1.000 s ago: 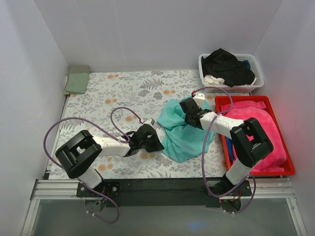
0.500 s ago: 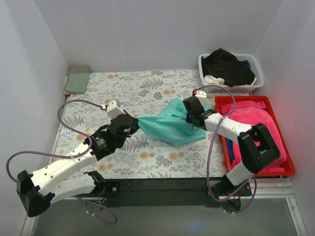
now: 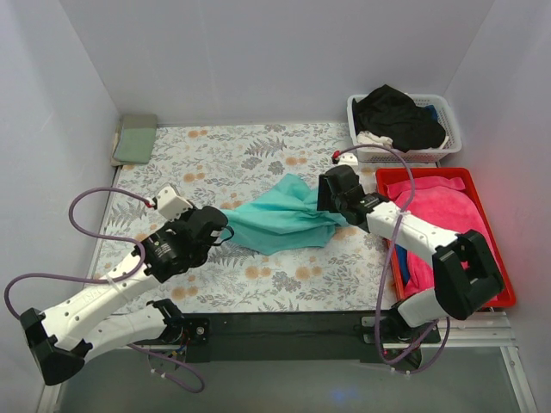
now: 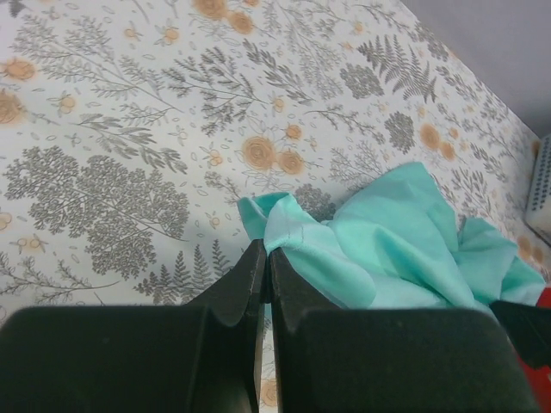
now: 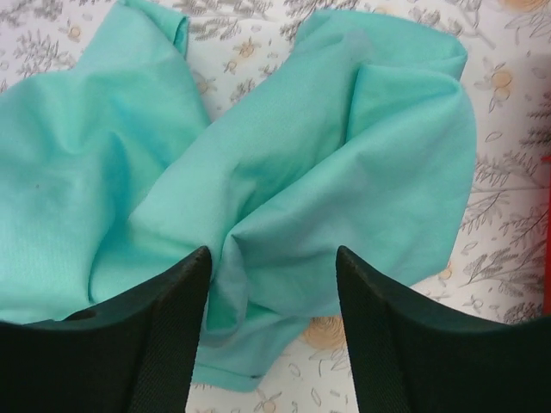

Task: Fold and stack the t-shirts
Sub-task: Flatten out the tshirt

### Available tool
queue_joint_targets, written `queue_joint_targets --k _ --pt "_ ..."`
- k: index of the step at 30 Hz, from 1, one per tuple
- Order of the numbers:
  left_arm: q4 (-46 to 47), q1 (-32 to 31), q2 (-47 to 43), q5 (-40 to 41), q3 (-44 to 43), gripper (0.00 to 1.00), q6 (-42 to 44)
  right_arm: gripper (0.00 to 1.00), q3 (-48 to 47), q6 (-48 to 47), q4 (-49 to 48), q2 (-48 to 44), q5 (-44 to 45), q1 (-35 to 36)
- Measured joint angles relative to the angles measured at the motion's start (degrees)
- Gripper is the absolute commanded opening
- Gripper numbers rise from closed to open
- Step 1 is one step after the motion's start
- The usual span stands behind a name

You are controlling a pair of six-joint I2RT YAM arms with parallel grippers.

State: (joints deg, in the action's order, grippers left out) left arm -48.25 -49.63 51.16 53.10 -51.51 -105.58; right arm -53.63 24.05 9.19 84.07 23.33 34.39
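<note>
A teal t-shirt (image 3: pixel 284 219) lies crumpled and drawn out sideways across the middle of the patterned table cover. My left gripper (image 3: pixel 222 225) is at its left end. In the left wrist view the left gripper (image 4: pixel 265 249) is shut on the hemmed edge of the teal t-shirt (image 4: pixel 405 241). My right gripper (image 3: pixel 331 194) hovers over the shirt's right end. In the right wrist view the right gripper (image 5: pixel 271 258) stands open, with folds of the teal t-shirt (image 5: pixel 327 155) lying below and nothing pinched.
A folded sage-green t-shirt (image 3: pixel 136 138) lies at the back left corner. A white basket (image 3: pixel 452 138) at the back right holds a black t-shirt (image 3: pixel 396 116). A red tray (image 3: pixel 508 292) along the right edge holds pink cloth (image 3: pixel 448 215).
The left arm swung out and dragged the shirt's edge to the left, stretching the cloth. The right gripper opened and let go of the shirt.
</note>
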Motion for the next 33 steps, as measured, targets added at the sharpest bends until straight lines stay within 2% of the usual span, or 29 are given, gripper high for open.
queue_joint_targets --k 3,7,12,16,25,33 --pt "-4.17 0.00 0.83 1.97 -0.20 0.00 -3.85 0.49 4.20 0.17 -1.01 -3.58 -0.96 1.46" --pt "-7.56 0.00 3.32 3.56 -1.03 0.00 -6.32 0.47 10.95 2.14 -0.81 -5.81 -1.38 4.31" --pt "-8.68 0.00 7.28 3.93 -1.64 0.00 -7.39 0.52 15.54 3.93 0.74 -7.56 -2.34 5.81" --pt "-8.76 0.00 8.66 4.09 -1.70 0.00 -7.63 0.63 15.63 4.50 0.98 -8.00 -2.03 7.93" --pt "-10.43 0.00 9.33 5.05 -1.70 0.00 -7.87 0.71 15.32 5.99 4.22 -10.36 6.47 18.58" --pt "-11.06 0.00 9.44 5.07 -1.70 0.00 -7.89 0.72 13.18 8.33 7.96 -11.76 12.90 24.68"
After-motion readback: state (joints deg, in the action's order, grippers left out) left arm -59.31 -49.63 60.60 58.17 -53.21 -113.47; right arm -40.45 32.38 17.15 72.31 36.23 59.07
